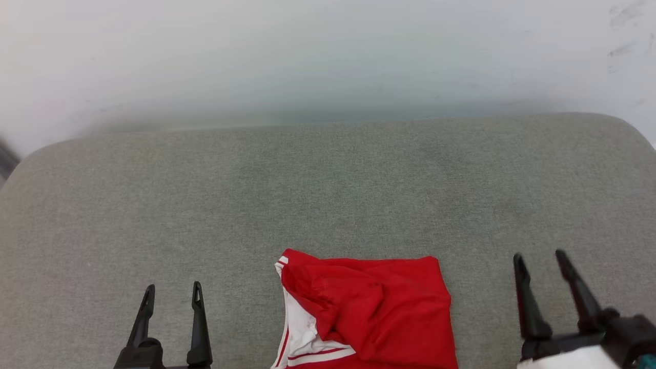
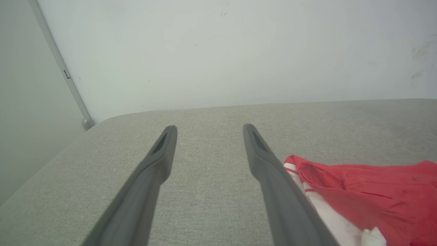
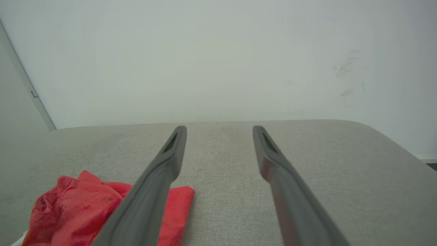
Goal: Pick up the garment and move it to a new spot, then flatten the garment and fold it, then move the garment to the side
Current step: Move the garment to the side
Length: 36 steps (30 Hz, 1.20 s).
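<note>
Left end effector (image 1: 173, 286) is standing wide open and gripping nothing; its two dark fingers are pointing toward the far edge over bare grey fabric at the near left; the tips are not touching the surface.

Right end effector (image 1: 538, 254) is also gaping wide and empty at the near right; its fingers are leaning a little to the left.

The garment (image 1: 374, 307) is lying between the two end effectors at the near middle, apart from both. Its red body is sitting as a roughly rectangular packet with a straight far edge and a creased top; a white sleeve with red stripes is showing at its near left; its near part is running off the picture edge.

In the left wrist view one finger is crossing in front of the white sleeve; in the right wrist view one finger is crossing in front of the red cloth; contact cannot be told in either.

The bench (image 1: 328, 195) is carrying the garment; it is covered in grey fabric and rounding off at its far corners. A pale wall (image 1: 328, 61) is rising behind it, showing faint scuffs at the far right.
</note>
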Tool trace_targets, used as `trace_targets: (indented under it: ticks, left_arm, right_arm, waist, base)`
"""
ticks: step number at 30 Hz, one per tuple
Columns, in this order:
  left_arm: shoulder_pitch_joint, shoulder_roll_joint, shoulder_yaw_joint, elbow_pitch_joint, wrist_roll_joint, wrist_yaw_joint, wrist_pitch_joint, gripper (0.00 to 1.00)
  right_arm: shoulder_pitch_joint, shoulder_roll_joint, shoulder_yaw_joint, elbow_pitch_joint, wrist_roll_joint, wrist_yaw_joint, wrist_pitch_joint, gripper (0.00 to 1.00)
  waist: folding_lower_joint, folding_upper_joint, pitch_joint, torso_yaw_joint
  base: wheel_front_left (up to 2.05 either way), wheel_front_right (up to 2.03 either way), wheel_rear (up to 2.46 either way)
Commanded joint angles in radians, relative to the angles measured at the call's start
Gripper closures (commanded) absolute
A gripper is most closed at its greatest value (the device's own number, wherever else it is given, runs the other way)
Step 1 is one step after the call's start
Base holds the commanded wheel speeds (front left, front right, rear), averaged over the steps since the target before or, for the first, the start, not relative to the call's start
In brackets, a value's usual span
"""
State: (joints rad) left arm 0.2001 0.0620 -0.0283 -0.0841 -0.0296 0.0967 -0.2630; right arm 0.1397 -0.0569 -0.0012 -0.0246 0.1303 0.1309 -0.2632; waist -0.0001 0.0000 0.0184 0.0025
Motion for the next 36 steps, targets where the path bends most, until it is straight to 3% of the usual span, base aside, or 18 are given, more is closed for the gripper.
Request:
trace_targets:
  ticks: [1,5,10,14,20,24,27,36]
  left_arm:
    - [0.009,0.0,0.002,-0.001,0.0,-0.004,-0.002,0.0]
    - [0.003,-0.001,0.008,0.0,-0.001,-0.007,-0.002,0.0]
    - [-0.007,-0.003,0.013,0.002,-0.002,-0.014,-0.002,0.0]
    - [-0.021,-0.004,0.016,0.003,-0.003,-0.016,-0.002,0.0]
    - [-0.047,-0.007,0.013,0.006,-0.007,-0.022,-0.002,0.0]
    - [-0.069,-0.008,0.011,0.007,-0.007,-0.027,-0.002,0.0]
    - [-0.089,-0.009,0.008,0.009,-0.007,-0.031,-0.002,0.0]
    - [-0.136,-0.011,-0.002,0.014,-0.007,-0.039,-0.002,0.0]
  right_arm:
    - [-0.039,0.006,-0.008,-0.017,-0.01,0.0,-0.002,0.0]
    - [-0.129,-0.036,-0.004,-0.056,-0.037,0.0,-0.002,0.0]
    - [-0.31,-0.166,0.059,-0.058,-0.047,0.0,0.056,0.0]
    - [-0.448,-0.318,0.183,-0.029,0.039,-0.001,0.258,0.0]
    - [-0.567,-0.487,0.329,0.048,0.408,-0.001,0.691,0.0]
    - [-0.562,-0.54,0.365,0.101,0.656,0.0,0.912,0.0]
    - [-0.532,-0.55,0.391,0.132,0.79,0.0,1.002,0.0]
    - [-0.497,-0.469,0.458,0.198,0.941,0.0,1.022,0.0]
  waist:
    - [0.0001,0.0,0.0,0.001]
    - [0.0001,0.0,0.005,0.003]
    - [0.0001,0.0,0.022,0.003]
    - [0.0001,0.0,0.044,0.007]
    - [0.0001,0.0,0.081,0.014]
    - [0.0001,0.0,0.109,0.023]
    - [0.0001,0.0,0.132,0.032]
    - [0.0001,0.0,0.198,0.065]
  base:
    - [0.0,0.0,0.0]
    - [0.0,0.0,0.0]
    - [0.0,0.0,0.0]
    - [0.0,0.0,0.0]
    - [0.0,0.0,0.0]
    - [0.0,0.0,0.0]
    - [0.0,0.0,0.0]
    - [0.0,0.0,0.0]
